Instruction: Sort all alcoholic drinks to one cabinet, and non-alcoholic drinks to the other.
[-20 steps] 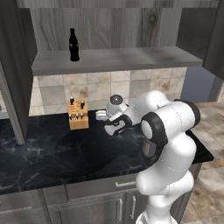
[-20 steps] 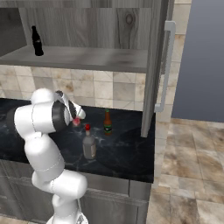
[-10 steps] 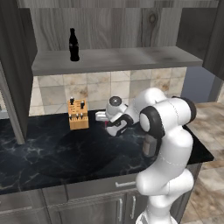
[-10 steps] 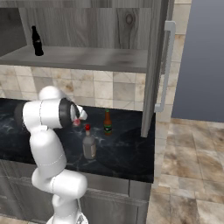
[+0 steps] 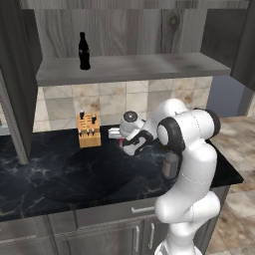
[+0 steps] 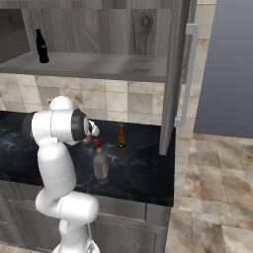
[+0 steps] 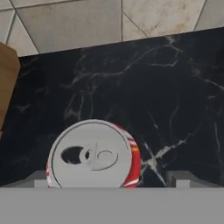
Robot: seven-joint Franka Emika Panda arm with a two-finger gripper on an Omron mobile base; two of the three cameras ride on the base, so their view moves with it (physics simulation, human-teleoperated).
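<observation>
The red soda can [image 7: 93, 154] is seen from above in the hand view, upright on the black marble counter [image 7: 175, 100], its silver top with the pull tab facing the camera. It stands between the two finger tips [image 7: 186, 178] of the gripper [image 7: 109, 179], nearer the one at the lower left of that view; the fingers are spread wide and released, with a clear gap to the can on the right-hand side, and contact on the other side cannot be told. A tan wooden edge, the knife block [image 7: 6, 87], is caught at the left border, and the tiled backsplash [image 7: 109, 22] runs along the top, so the can is placed near the back edge of the counter.

In the left base view the gripper [image 5: 121, 141] is lowered over the counter [image 5: 60, 169] beside the knife block [image 5: 89, 130], and only a sliver of red shows below it. The stout clear-grey bottle [image 5: 171, 164] is partly hidden there behind the white arm, near the counter's front right.

The right base view gives what the other hides: the clear-grey bottle [image 6: 101, 161] with its red cap stands upright toward the front edge of the counter [image 6: 143, 173], and the slim green-brown bottle [image 6: 121, 138] stands upright behind it, nearer the back edge, the two apart. A trace of the can's red shows at the gripper's fingers.

The black cola bottle [image 5: 84, 51] stands upright on the open cabinet shelf [image 5: 134, 67], toward its left end, and is seen likewise in the right base view [image 6: 41, 47].
</observation>
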